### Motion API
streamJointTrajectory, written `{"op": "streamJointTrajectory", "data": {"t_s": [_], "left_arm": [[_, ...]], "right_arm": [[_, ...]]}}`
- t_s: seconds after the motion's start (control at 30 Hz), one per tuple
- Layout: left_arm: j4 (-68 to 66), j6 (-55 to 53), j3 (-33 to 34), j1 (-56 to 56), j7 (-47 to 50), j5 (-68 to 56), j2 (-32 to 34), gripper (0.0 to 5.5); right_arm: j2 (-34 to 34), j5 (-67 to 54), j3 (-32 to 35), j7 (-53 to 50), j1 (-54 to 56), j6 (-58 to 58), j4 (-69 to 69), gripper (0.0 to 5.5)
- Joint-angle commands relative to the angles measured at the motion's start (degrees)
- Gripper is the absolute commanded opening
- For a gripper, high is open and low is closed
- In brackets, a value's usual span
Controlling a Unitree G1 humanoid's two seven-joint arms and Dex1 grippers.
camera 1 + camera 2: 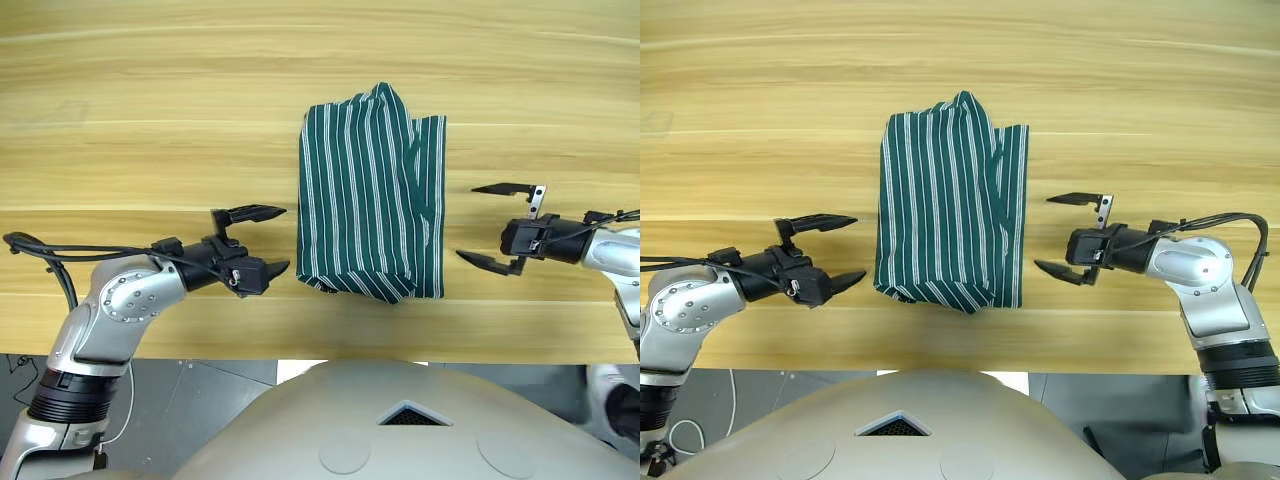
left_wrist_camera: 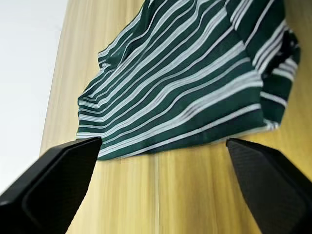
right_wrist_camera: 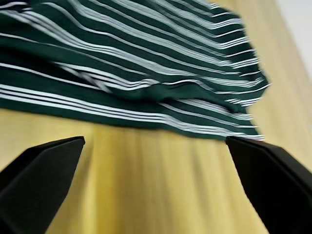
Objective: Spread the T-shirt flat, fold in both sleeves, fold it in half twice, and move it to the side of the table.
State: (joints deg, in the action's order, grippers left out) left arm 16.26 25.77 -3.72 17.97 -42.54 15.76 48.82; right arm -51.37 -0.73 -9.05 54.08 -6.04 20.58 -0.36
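Your T-shirt [image 1: 370,195] lies mid-worktop [image 1: 150,120] as a narrow striped rectangle, rumpled at its far end. The left gripper [image 1: 286,238] and right gripper [image 1: 466,220] flank it, both released and off the cloth. For the halving fold, pinch matching corners low and lift evenly so the layers stay aligned. The pale wood looks smooth, and grey floor [image 1: 200,380] shows past the near edge.

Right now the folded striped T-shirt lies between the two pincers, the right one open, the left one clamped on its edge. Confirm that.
No. The left pincer is not clamped on the T-shirt: it stands open beside it, bare table between, as the left wrist view shows. Otherwise right: the T-shirt lies folded between it and the open right pincer.
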Motion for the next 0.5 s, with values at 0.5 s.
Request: {"op": "streamJointTrajectory", "data": {"t_s": [0.5], "left_arm": [[-4.6, 3.2, -8.4, 5.0, 3.4, 4.0, -2.8, 4.74]], "right_arm": [[1.4, 0.2, -1.9, 3.4, 2.1, -4.7, -1.6, 5.40]]}}
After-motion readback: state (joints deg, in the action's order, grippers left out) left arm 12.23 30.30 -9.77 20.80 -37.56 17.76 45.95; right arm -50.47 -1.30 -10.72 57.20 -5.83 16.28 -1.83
